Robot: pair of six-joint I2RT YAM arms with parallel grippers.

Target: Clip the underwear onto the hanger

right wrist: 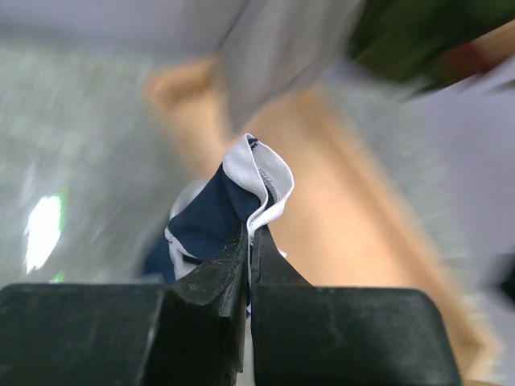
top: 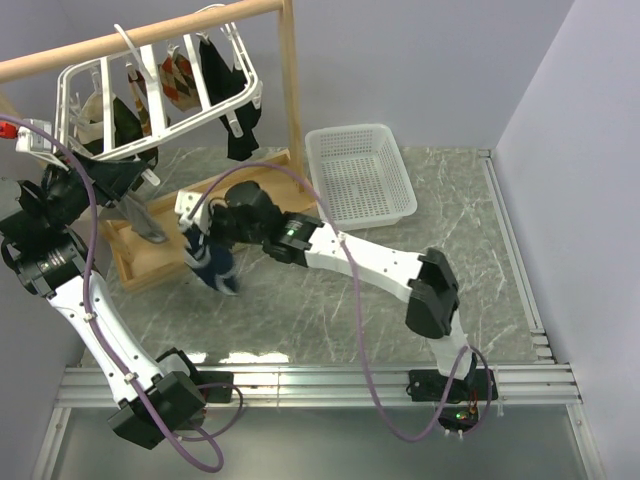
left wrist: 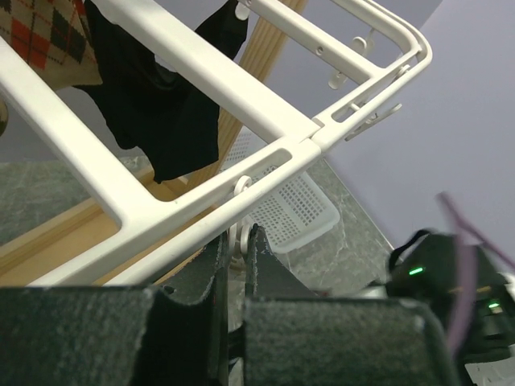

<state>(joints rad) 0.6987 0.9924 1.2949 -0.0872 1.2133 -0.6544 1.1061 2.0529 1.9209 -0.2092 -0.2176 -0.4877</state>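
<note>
The underwear (right wrist: 211, 221) is dark blue with a white edge. The hanger (left wrist: 48, 119) is white. The clothes (left wrist: 153, 104) on it are black, dark green, tan and grey, and one cloth (left wrist: 40, 32) has red and tan diamonds. The basket (top: 360, 180) is white. The worktop (top: 330, 310) is grey with pale lines.

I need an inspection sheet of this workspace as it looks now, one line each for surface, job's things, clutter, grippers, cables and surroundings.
Surface: grey marbled table.
Job's things: underwear hangs from the right gripper, beside the wooden tray; hanger hangs on the wooden rail, partly loaded.
Clutter: wooden tray; empty white basket; garments and argyle cloth clipped on the hanger.
Grippers: left gripper shut on a hanger clip; right gripper shut on the underwear.
Cables: purple cables loop loosely along both arms.
Surroundings: plain pale walls; metal rails at the table's front and right edges.
</note>
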